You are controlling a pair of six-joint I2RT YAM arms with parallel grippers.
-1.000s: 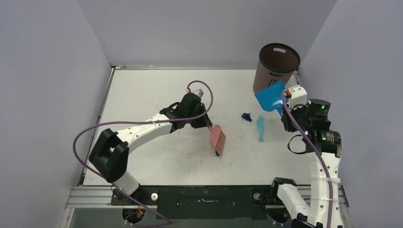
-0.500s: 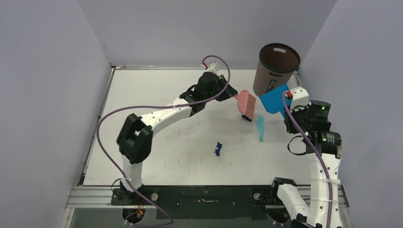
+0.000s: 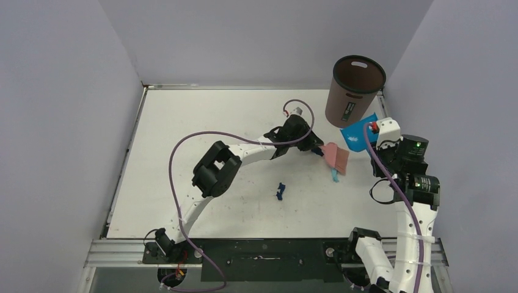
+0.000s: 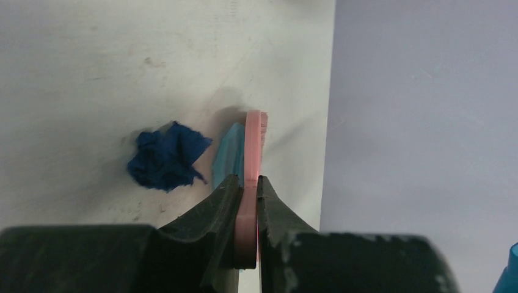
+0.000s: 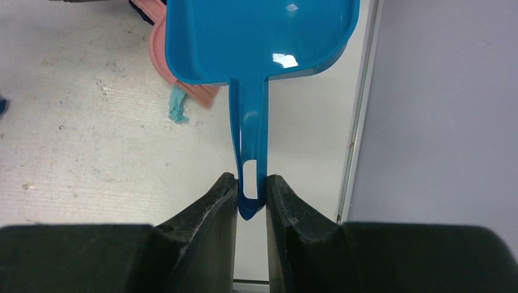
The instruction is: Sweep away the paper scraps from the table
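My left gripper [image 3: 311, 145] [image 4: 247, 180] is shut on the handle of the pink hand brush [image 3: 336, 157] [image 4: 252, 146], whose head rests over the light-blue strip [image 3: 335, 176] [image 4: 227, 160] [image 5: 177, 108]. A dark blue paper scrap [image 4: 166, 159] lies just left of the brush, and another [image 3: 280, 191] lies alone mid-table. My right gripper [image 3: 374, 139] [image 5: 251, 180] is shut on the handle of the blue dustpan [image 3: 358, 133] [image 5: 262, 36], held up near the right edge of the table [image 3: 201, 122]. The pan's mouth faces the bin.
A tall brown bin [image 3: 356, 82] stands at the back right corner, just behind the dustpan. Grey-lilac walls close in the table on the left, back and right. The left arm's purple cable [image 3: 183, 146] loops over the middle of the table.
The left arm swung the brush from mid-table to the right, onto the light-blue strip, uncovering a dark blue scrap. The right arm barely moved the dustpan.
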